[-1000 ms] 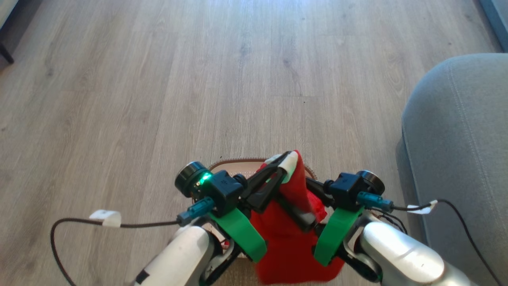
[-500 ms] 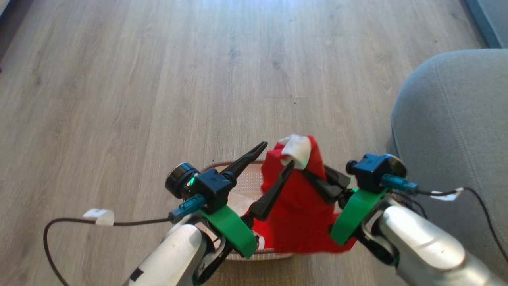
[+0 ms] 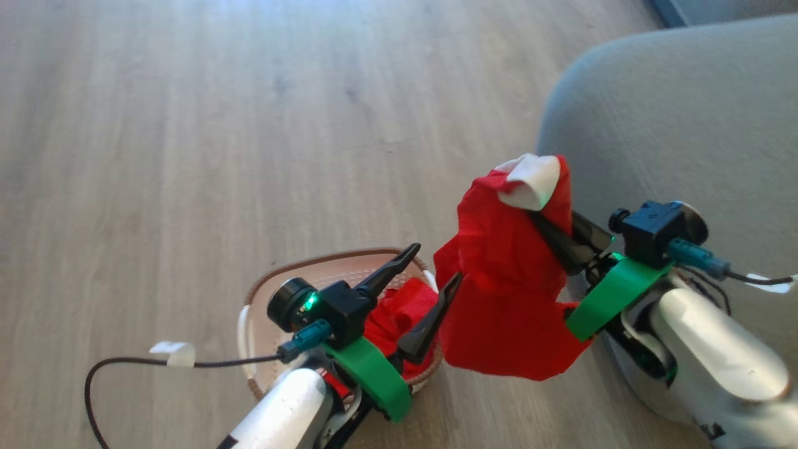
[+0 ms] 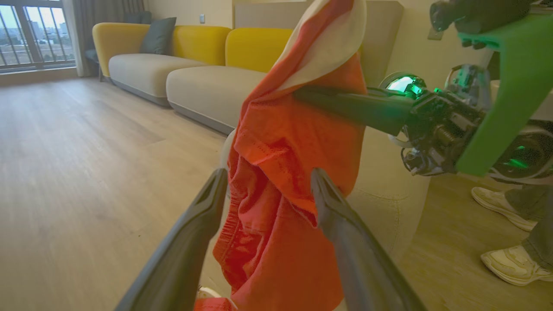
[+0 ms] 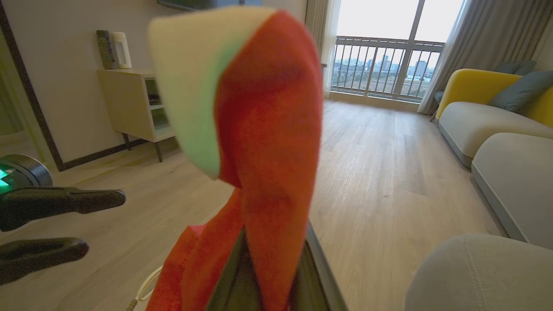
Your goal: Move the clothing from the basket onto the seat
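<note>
One piece of the red clothing (image 3: 508, 293) hangs in the middle right of the head view, held up off the floor (image 3: 187, 125) between the basket (image 3: 299, 265) and the seat (image 3: 686, 125). My right hand (image 3: 552, 227) reaches in from the lower right and is clamped on this piece near its top, just under a folded white panel (image 3: 530, 181). Its two dark fingers lie close together with cloth draped over them, and in the right wrist view the cloth hides their tips.

The top of the piece overlaps the seat's rounded edge in the picture. I cannot tell whether it touches the seat.

My left hand (image 3: 436, 263) sits in the lower middle, above the basket, its fingers (image 4: 185, 255) spread wide and holding nothing. In the left wrist view the hanging cloth shows between the two fingertips. I cannot tell whether one tip brushes it.

A second red piece (image 3: 399, 315) lies crumpled inside the basket, partly behind the left hand. The basket stands on the floor, lower left of centre, apart from the seat in the upper right. A person's pale shoes (image 4: 505, 211) stand at the right edge of the left wrist view.
</note>
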